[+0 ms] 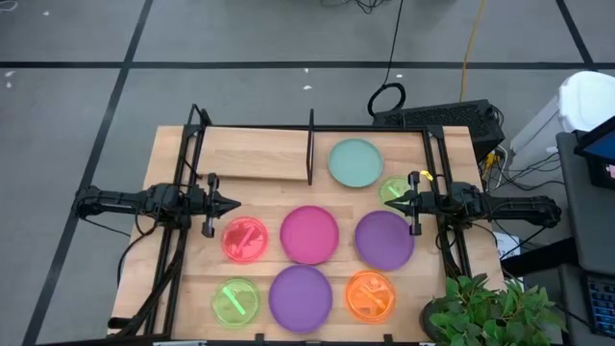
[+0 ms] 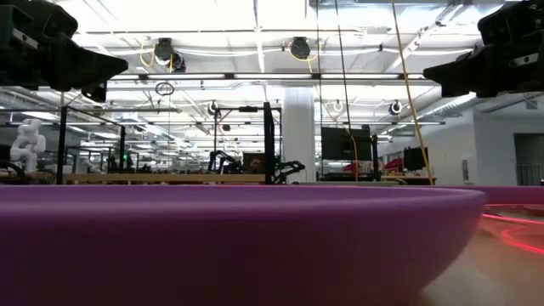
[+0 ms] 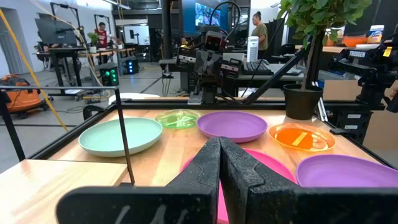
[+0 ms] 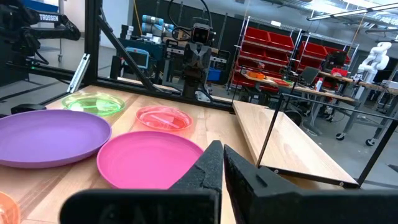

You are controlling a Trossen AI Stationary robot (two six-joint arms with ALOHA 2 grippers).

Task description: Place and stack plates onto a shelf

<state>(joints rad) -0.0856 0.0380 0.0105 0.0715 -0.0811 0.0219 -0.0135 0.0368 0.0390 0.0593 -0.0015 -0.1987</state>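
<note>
Several round plates lie flat on the wooden table. In the high view these are a pale teal plate (image 1: pixel 356 161), a small neon-green one (image 1: pixel 394 189), a red one (image 1: pixel 245 238), a magenta one (image 1: pixel 309 234), two purple ones (image 1: pixel 384 238) (image 1: pixel 301 296), another green (image 1: pixel 235 300) and an orange (image 1: pixel 371 295). The shelf (image 1: pixel 255 154) stands at the table's far left, its black post (image 1: pixel 310 144) beside the teal plate. My left gripper (image 1: pixel 233 204) hovers shut above the table near the red plate. My right gripper (image 1: pixel 392 202) hovers shut over the small green plate's edge.
Black frame rails (image 1: pixel 178 240) run along the table's left and right sides. A potted plant (image 1: pixel 490 312) sits at the near right corner. In the low view a purple plate (image 2: pixel 229 238) fills the foreground. People and benches show in the room beyond the table.
</note>
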